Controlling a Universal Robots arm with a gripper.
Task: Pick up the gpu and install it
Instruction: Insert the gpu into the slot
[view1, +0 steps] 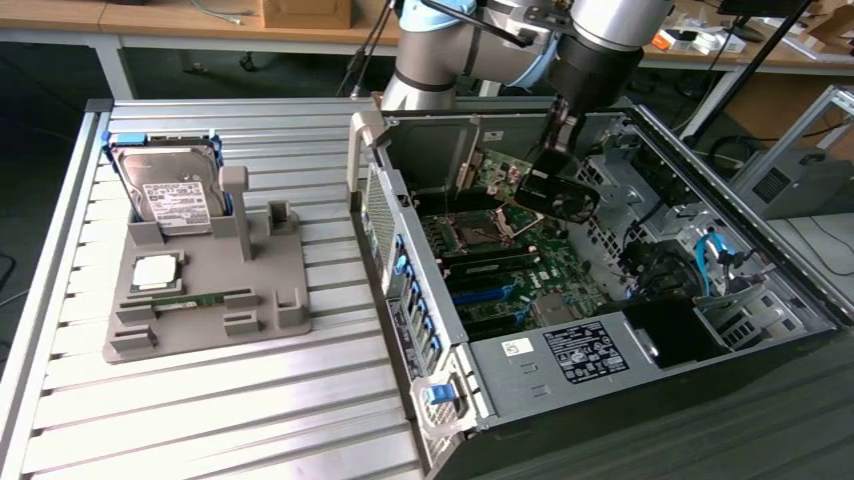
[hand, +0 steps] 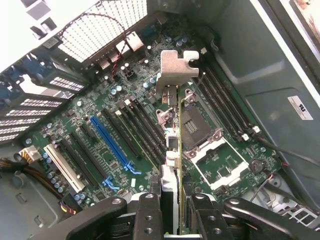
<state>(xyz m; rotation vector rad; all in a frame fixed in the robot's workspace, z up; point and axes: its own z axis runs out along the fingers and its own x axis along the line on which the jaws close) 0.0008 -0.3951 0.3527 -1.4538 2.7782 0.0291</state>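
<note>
The gpu (hand: 172, 150) hangs edge-on inside the open computer case (view1: 534, 370), clamped between the robot's fingers (hand: 150, 215), which stand narrowed on its two broad faces. It is clear of the motherboard (hand: 100, 125) below and not seated in any slot. Its silver mounting bracket (hand: 177, 70) leads at the far end. In the exterior view the card (view1: 558, 197) sits tilted under the arm, over the board's far end near the case's back wall. The card's lower edge runs at an angle to the rows of expansion slots, between the long blue slot (hand: 112, 142) and the empty processor socket (hand: 197, 122) — which slot lies directly beneath cannot be told from here.

Doing this step well likely means keeping the card square to its slot, with the bracket lined up against the case's rear opening. The descent should be straight, with even pressure along the edge, since a skewed entry could jam the connector.

On the surface (view1: 240, 400), toward the exterior view's left edge, a gray fixture (view1: 200, 320) carries a hard drive (view1: 171, 195) and a memory stick (view1: 187, 297).
</note>
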